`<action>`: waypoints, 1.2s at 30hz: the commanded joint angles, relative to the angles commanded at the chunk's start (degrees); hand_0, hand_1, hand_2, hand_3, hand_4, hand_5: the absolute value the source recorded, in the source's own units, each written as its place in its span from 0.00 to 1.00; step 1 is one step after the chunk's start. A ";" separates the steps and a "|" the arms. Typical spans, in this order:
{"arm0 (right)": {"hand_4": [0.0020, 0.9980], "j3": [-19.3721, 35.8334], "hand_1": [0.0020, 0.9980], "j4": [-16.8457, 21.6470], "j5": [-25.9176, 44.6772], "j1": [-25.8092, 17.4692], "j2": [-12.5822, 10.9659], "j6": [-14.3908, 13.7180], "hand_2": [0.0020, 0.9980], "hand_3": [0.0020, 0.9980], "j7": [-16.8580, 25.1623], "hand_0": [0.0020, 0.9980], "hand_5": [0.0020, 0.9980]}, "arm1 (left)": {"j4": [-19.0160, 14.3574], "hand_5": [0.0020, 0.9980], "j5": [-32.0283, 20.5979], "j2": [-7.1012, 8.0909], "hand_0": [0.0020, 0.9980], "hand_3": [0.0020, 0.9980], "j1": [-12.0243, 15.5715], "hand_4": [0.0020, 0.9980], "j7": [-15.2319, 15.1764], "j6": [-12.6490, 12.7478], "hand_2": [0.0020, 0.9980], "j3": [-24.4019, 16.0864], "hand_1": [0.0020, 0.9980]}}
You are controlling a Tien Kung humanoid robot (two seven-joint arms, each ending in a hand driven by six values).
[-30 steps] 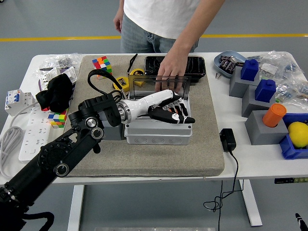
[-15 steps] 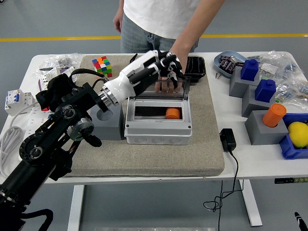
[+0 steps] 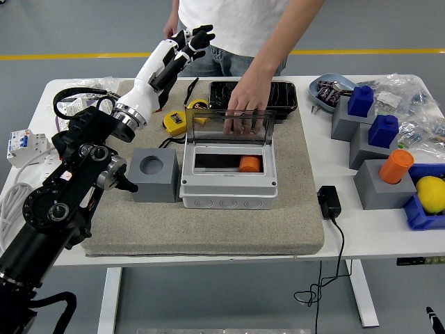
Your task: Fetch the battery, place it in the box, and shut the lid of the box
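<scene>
An orange battery (image 3: pixel 249 164) lies inside the grey box (image 3: pixel 228 188) on the mat. The box's clear lid (image 3: pixel 229 128) stands upright at the back, and a person's hand (image 3: pixel 245 106) holds its top edge. My left hand (image 3: pixel 189 43) is raised high above the table's far left part, well away from the box, fingers relaxed and holding nothing. A grey block (image 3: pixel 154 174) with a round empty hole stands just left of the box. My right hand is out of view.
A black tray (image 3: pixel 284 95) sits behind the box. Yellow tape measure (image 3: pixel 174 122) and a colour cube (image 3: pixel 84 170) lie at left. Grey and blue blocks (image 3: pixel 369 136), an orange cylinder (image 3: pixel 396 165) and a yellow ball (image 3: pixel 432 193) stand at right. A black adapter (image 3: pixel 329 202) lies right of the mat.
My left hand lifted out of the box, leaving the battery inside, and swung up and left away from it. The person's hand stayed on the lid.
</scene>
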 joint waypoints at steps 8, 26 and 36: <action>1.00 0.22 0.88 0.00 -0.26 -0.20 -0.07 -0.01 0.85 0.86 0.01 0.90 1.00 | 2.74 1.00 19.37 0.00 1.00 0.92 -0.76 1.00 3.35 -2.70 1.00 1.81 1.00; 1.00 0.59 0.88 0.00 -0.39 -0.41 0.10 -0.40 0.85 0.86 0.39 0.90 1.00 | 3.78 1.00 49.76 0.00 1.00 0.73 -1.03 1.00 3.35 -2.23 1.00 2.86 1.00; 1.00 0.72 0.88 0.00 -0.35 -0.16 0.30 -0.63 0.85 0.87 0.60 0.90 1.00 | 2.59 1.00 49.76 0.00 1.00 0.65 -1.16 1.00 2.99 -2.05 1.00 3.36 1.00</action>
